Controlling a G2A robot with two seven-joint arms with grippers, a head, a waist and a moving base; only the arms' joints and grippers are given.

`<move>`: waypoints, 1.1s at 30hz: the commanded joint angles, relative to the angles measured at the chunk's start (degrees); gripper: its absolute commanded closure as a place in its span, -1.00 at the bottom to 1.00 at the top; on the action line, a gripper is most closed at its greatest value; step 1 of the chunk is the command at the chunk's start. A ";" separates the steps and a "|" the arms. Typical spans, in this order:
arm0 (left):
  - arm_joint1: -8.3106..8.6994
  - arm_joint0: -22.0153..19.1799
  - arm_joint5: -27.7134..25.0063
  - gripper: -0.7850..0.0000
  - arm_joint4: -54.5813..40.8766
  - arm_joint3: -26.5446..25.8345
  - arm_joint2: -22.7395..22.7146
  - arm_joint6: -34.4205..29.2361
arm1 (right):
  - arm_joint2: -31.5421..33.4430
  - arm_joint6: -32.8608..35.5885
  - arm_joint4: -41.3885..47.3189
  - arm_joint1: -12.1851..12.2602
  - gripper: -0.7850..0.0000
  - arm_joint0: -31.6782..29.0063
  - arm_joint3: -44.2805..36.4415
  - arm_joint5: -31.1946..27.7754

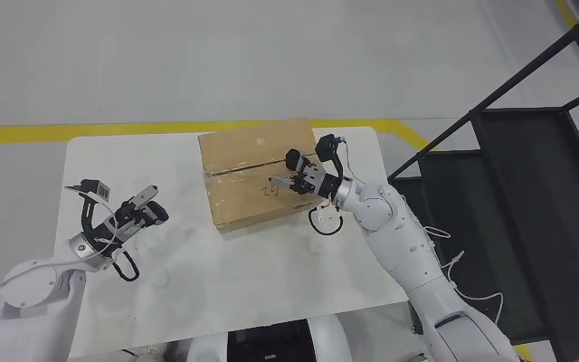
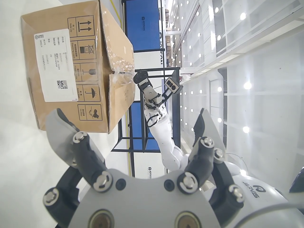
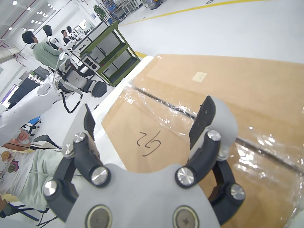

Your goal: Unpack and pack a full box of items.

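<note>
A closed cardboard box (image 1: 258,172) sits at the far middle of the white table (image 1: 271,271), its top flaps sealed with clear tape (image 3: 166,105) along the seam. My right gripper (image 1: 283,172) hovers open just above the right part of the box top (image 3: 213,84), one finger (image 3: 206,117) over the seam beside a handwritten mark. My left gripper (image 1: 152,204) stands open and empty over the left part of the table, well short of the box. The left wrist view shows its open fingers (image 2: 59,124) facing the labelled side of the box (image 2: 71,67), with the other arm's gripper (image 2: 142,79) at the box's top edge.
A black metal shelf rack stands close to the table's right edge. A yellow floor line (image 1: 136,131) runs behind the table. A green cart (image 3: 109,53) stands on the floor beyond the table's left end.
</note>
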 commanded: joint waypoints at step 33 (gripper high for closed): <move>-1.21 5.76 -10.04 -1.00 -10.83 -0.23 -4.52 8.93 | 18.41 -27.30 -18.10 3.11 -1.00 -22.35 -18.35 9.12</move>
